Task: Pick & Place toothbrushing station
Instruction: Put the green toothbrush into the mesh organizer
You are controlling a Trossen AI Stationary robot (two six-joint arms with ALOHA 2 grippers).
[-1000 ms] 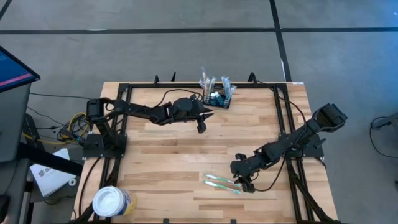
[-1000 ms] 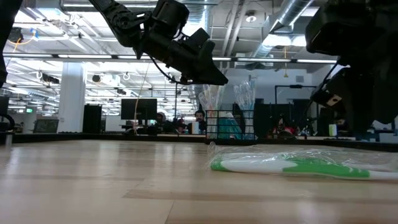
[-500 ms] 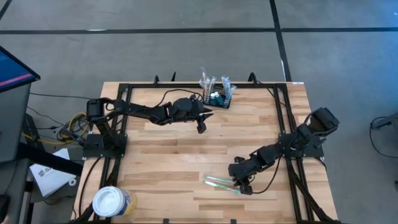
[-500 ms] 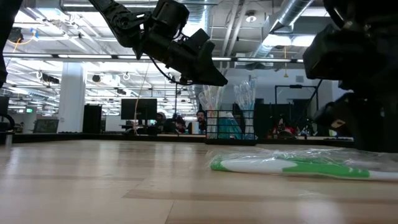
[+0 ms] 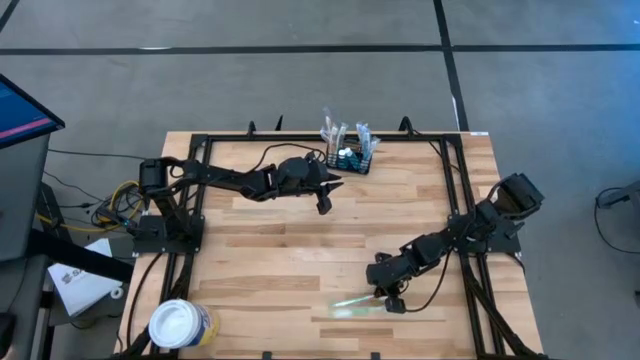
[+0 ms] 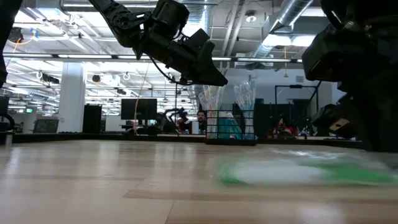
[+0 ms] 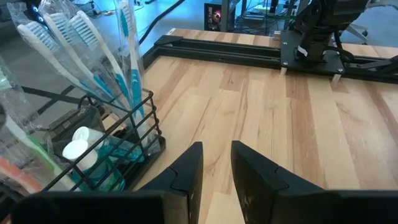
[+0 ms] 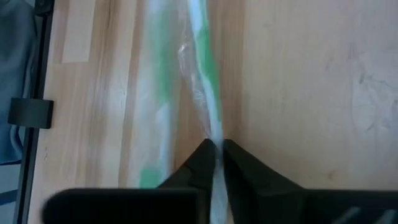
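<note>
The toothbrushing station, a small black wire-mesh caddy, is seen standing upright at about twelve o'clock on the wooden worktop, close to the far edge; wrapped toothbrushes with white and blue handles are held upright in its compartments, and white-capped items are seen lower down inside the mesh in the left wrist view; the left claw is held above the worktop just beside the caddy, at about seven o'clock from it, without touching it; its two dark fingers are seen set slightly apart with a narrow gap between them and nothing gripped; in the low view the same claw is seen hanging in the air well clear of the wood; the right claw is lowered to the worktop at about five o'clock on the board, well apart from the caddy; in the right wrist view its fingers are seen pinched almost together on the thin end of a green-and-white wrapped toothbrush, which is shown blurred on the wood; a second pale green blurred streak is seen beside it, and what it is cannot be told; a round white tub with a yellow-blue label is placed at about seven o'clock, near the front left corner of the worktop.
</note>
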